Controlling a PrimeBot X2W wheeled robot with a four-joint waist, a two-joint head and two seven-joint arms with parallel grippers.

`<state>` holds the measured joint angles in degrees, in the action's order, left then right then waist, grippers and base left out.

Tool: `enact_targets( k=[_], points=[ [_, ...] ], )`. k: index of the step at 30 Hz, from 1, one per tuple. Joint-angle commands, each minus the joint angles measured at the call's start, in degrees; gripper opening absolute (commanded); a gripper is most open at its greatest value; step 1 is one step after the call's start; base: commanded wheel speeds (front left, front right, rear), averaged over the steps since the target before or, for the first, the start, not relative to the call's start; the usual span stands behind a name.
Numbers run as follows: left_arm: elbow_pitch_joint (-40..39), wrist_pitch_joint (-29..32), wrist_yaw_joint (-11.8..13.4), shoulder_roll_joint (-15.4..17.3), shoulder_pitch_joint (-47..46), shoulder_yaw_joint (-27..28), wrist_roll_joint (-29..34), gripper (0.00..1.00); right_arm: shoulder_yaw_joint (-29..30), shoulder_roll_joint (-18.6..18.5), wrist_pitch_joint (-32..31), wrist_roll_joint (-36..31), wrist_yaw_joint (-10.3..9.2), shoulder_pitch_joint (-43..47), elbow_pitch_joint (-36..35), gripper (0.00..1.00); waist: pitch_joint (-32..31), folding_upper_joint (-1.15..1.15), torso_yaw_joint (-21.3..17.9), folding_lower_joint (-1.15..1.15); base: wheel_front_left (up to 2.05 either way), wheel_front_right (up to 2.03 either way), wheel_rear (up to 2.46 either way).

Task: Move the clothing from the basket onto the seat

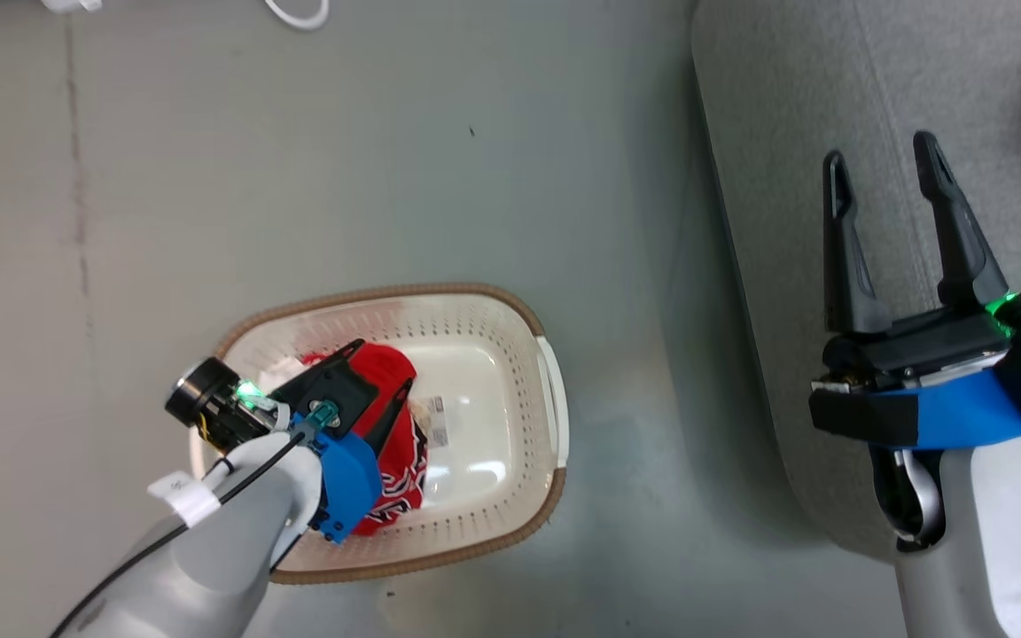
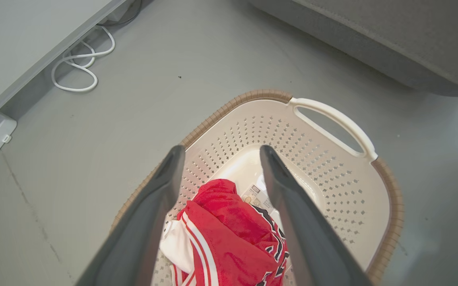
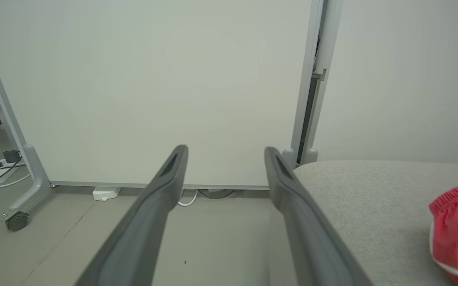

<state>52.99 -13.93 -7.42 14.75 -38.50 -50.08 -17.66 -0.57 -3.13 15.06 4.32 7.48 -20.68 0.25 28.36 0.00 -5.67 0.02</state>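
One red piece of clothing (image 3: 457, 222) already lies on the grey seat (image 3: 364, 190), near its edge. More red and white clothing (image 2: 229, 226) sits bunched at one end of the basket (image 2: 344, 174) on the floor (image 1: 475, 133). The left jaws hang wide open just over that pile, holding nothing. The right jaws are wide open and empty too, above the seat. The job looks partly done, and the basket needs emptying.

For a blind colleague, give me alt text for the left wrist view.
The open left pincer points into a cream perforated basket holding a red, white-striped garment. The basket stands on a grey floor, a grey seat beyond.
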Motion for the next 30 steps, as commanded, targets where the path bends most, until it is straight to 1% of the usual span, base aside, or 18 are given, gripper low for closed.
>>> enact_targets(
  k=[1, 6, 10, 14, 16, 17, 19, 20, 22, 26, 30],
  points=[
    [2.20, 1.29, -0.04, 1.04, -3.03, -3.19, -1.02, 1.00, -0.49, 0.12, 0.19, 0.30, 0.02, -2.18, -0.64, 1.00, 6.72, 0.00, -2.75, -0.02, 0.00, 0.00, 0.00],
    [7.12, 5.45, -0.04, 2.41, -7.69, -11.73, -2.75, 1.00, -1.50, 0.25, 0.19, 0.76, 0.02, -5.25, -1.41, 1.00, 11.95, 0.00, -4.11, -0.02, 0.00, 0.00, 0.00],
    [9.36, 8.77, -0.04, 3.22, -9.99, -18.29, -4.24, 1.00, -1.95, 0.28, 0.18, 1.60, 0.02, -6.93, -1.86, 1.00, 15.08, 0.00, -5.03, -0.02, 0.00, 0.00, 0.00],
    [10.46, 13.31, -0.04, 3.98, -11.10, -22.17, -4.61, 1.00, -1.94, 0.29, 0.19, 2.58, 0.02, -7.90, -2.21, 1.00, 17.43, 0.00, -5.65, -0.02, 0.00, 0.00, 0.00],
    [10.19, 15.25, -0.04, 4.42, -11.34, -22.93, -3.35, 1.00, -2.11, 0.30, 0.18, 2.89, 0.03, -8.31, -2.47, 1.00, 18.54, 0.00, -5.96, -0.02, 0.00, 0.00, 0.00],
    [10.19, 15.25, -0.04, 4.42, -11.34, -22.93, -3.35, 1.00, -2.11, 0.30, 0.18, 2.89, 0.03, -8.31, -2.47, 1.00, 18.54, 0.00, -5.96, -0.02, 0.00, 0.00, 0.00],
    [9.90, 18.43, -0.04, 5.17, -11.65, -23.35, -1.40, 1.00, -2.21, 0.29, 0.19, 3.26, 0.03, -9.04, -3.07, 1.00, 20.22, 0.00, -6.30, -0.02, 0.00, 0.00, 0.00],
    [9.90, 18.43, -0.04, 5.17, -11.65, -23.35, -1.40, 1.00, -2.21, 0.29, 0.19, 3.26, 0.03, -9.04, -3.07, 1.00, 20.22, 0.00, -6.30, -0.02, 0.00, 0.00, 0.00],
    [9.50, 20.20, -0.04, 5.80, -11.54, -23.40, 1.71, 1.00, -2.28, 0.30, 0.18, 3.58, 0.02, -9.43, -3.45, 1.00, 21.34, 0.00, -6.57, -0.02, 0.00, 0.00, 0.00],
    [9.86, 21.22, -0.04, 7.07, -12.59, -23.41, 7.90, 1.00, -2.80, 0.30, 0.18, 4.03, 0.02, -10.50, -4.23, 1.00, 23.82, 0.00, -7.34, -0.02, 0.00, 0.00, 0.00],
    [11.20, 20.54, -0.04, 7.06, -14.05, -23.41, 10.79, 1.00, -2.91, 0.29, 0.18, 4.86, 0.02, -11.04, -5.01, 1.00, 26.16, 0.00, -8.05, -0.02, 0.00, 0.00, 0.00]
  ],
)
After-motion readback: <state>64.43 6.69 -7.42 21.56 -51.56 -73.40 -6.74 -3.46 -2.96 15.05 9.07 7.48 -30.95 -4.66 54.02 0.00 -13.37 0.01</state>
